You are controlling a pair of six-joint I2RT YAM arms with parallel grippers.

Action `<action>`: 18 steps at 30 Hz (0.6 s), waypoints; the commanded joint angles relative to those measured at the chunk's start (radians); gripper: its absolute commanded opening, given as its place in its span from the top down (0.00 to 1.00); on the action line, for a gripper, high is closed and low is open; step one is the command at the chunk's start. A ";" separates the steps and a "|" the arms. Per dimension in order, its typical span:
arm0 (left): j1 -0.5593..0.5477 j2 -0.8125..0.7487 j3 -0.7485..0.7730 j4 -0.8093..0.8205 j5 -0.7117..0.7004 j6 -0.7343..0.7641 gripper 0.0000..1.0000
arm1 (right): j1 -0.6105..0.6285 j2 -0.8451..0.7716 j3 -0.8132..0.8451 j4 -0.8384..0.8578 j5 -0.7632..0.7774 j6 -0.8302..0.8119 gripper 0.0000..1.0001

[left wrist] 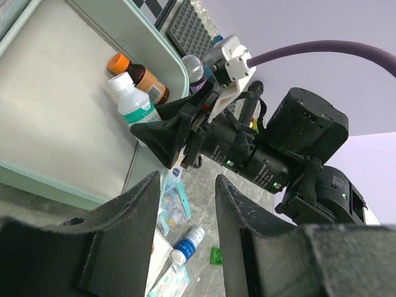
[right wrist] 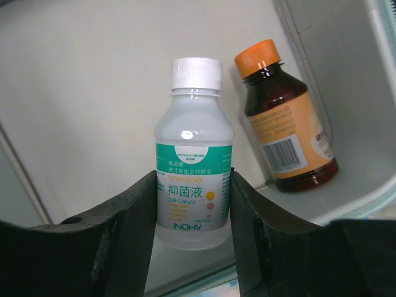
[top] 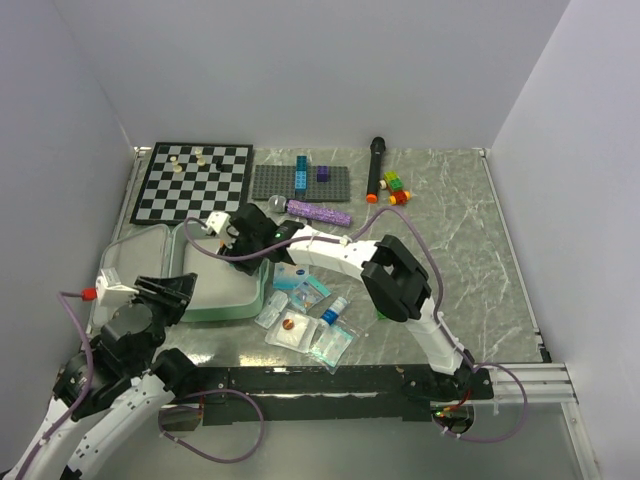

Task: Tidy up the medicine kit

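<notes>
The medicine kit (top: 140,258) lies open at the table's left, mint-green with a grey lining (right wrist: 80,93). My right gripper (top: 246,236) reaches into its right half and is opening around a white bottle (right wrist: 195,173) with a green label, one jaw at each side. A brown bottle with an orange cap (right wrist: 284,130) sits just beside it against the kit's wall. Both bottles, white (left wrist: 133,99) and brown (left wrist: 145,77), also show in the left wrist view. My left gripper (top: 165,295) hangs open above the kit's near edge, with nothing between its jaws (left wrist: 187,182).
Loose on the table right of the kit are a small blue-and-white bottle (top: 337,310), several clear sachets (top: 300,328) and a green scrap (top: 383,313). At the back are a chessboard (top: 195,182), a grey studded plate (top: 300,183), a purple stick (top: 320,212) and a black microphone (top: 375,168).
</notes>
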 commanded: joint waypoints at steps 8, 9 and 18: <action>0.003 0.092 0.000 0.074 0.013 0.033 0.53 | 0.008 0.054 0.111 -0.077 0.220 -0.044 0.32; 0.003 0.098 -0.001 0.079 0.018 0.036 0.53 | 0.008 0.054 0.116 -0.081 0.220 -0.038 0.29; 0.001 0.098 0.008 0.085 0.013 0.038 0.54 | 0.013 -0.094 0.020 0.013 0.208 0.090 0.24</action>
